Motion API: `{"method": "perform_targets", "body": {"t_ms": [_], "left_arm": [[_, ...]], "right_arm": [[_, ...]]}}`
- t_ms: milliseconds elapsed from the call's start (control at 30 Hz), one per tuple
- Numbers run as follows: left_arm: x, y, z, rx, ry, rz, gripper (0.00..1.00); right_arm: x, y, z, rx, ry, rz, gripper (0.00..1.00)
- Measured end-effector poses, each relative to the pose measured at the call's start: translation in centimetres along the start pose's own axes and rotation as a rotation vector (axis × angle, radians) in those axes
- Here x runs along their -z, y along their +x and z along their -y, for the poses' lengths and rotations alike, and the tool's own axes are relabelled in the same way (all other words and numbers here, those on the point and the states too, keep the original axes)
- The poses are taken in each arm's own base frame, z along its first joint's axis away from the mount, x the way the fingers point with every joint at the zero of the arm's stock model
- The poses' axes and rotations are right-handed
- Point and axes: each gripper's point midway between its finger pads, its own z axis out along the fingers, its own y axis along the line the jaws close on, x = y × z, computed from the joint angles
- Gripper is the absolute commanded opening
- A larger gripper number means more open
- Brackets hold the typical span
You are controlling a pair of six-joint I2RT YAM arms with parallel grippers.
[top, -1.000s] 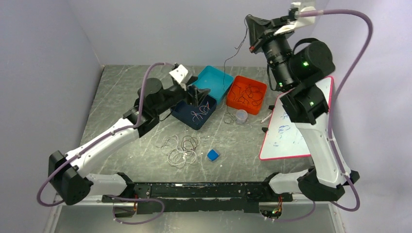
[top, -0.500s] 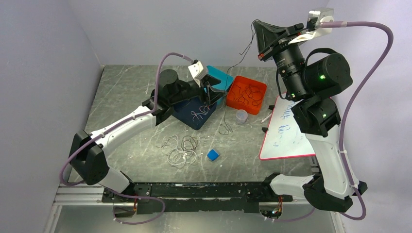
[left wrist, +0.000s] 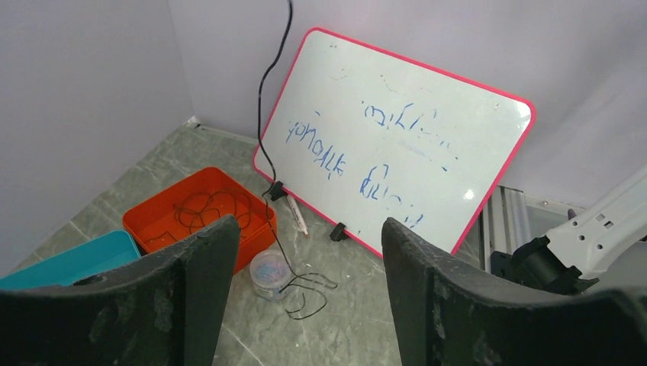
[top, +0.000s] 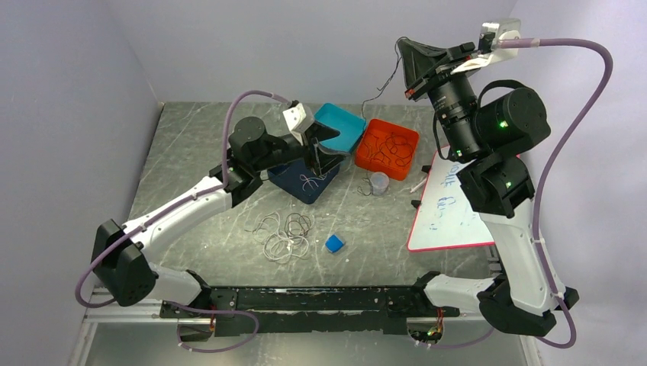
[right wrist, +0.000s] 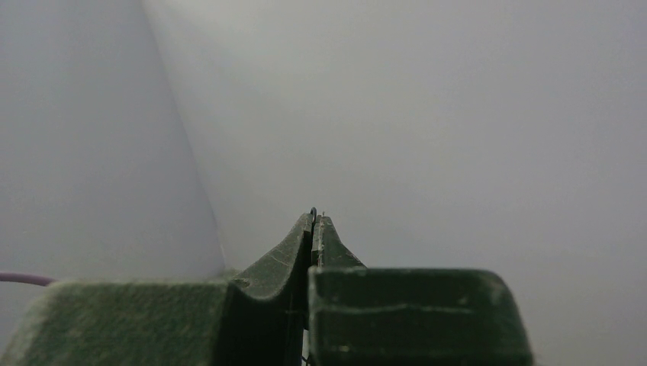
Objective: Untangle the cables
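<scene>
**One black cable lifted high, the other cables left below**

One table [top: 191, 152] is seen, with one pink-framed whiteboard [top: 454, 210] leaning at its right side. Three bins are counted at the far middle: one dark blue bin [top: 297, 192], one teal bin [top: 343, 122] and one orange bin [top: 397, 126], set close together.

Two grippers are counted. The right gripper [top: 402, 47] is raised well above the table, its fingers pressed together on one thin black cable [left wrist: 259, 99]. This cable hangs down to small loops lying on the table just beside one clear cup [top: 378, 181]. The left gripper [top: 319, 146] is held over the dark blue bin with its fingers spread apart and nothing between them.

A cluster of whitish-grey cables [top: 286, 236] lies on the table near the front; the number of loops cannot be told. Black cables [top: 389, 149] are coiled in the orange bin, and one white cable [top: 309, 181] lies in the dark blue bin. One marker [left wrist: 296, 213] lies at the whiteboard's foot. One small blue block [top: 334, 243] sits just right of the whitish-grey cluster.

Only the right wrist view shows the cable tip pinched between the closed fingers. Both the left wrist view and the top view show the whiteboard's blue writing. Only the top view shows the whitish-grey cluster and the blue block.
</scene>
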Motion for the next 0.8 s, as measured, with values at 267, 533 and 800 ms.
{"method": "perform_targets", "body": {"t_ms": [267, 533, 800], "left_arm": [[0.0, -0.2, 0.1, -0.005, 0.006, 0.011, 0.73], [-2.6, 2.3, -1.1, 0.046, 0.033, -0.029, 0.26], [-2.8, 2.4, -1.2, 0.047, 0.033, -0.035, 0.07]], "right_arm": [[0.0, 0.1, -0.4, -0.015, -0.021, -0.002, 0.0], [0.1, 0.4, -0.8, -0.033, -0.04, -0.007, 0.0], [2.1, 2.5, 0.5, -0.024, 0.015, -0.05, 0.0]]}}
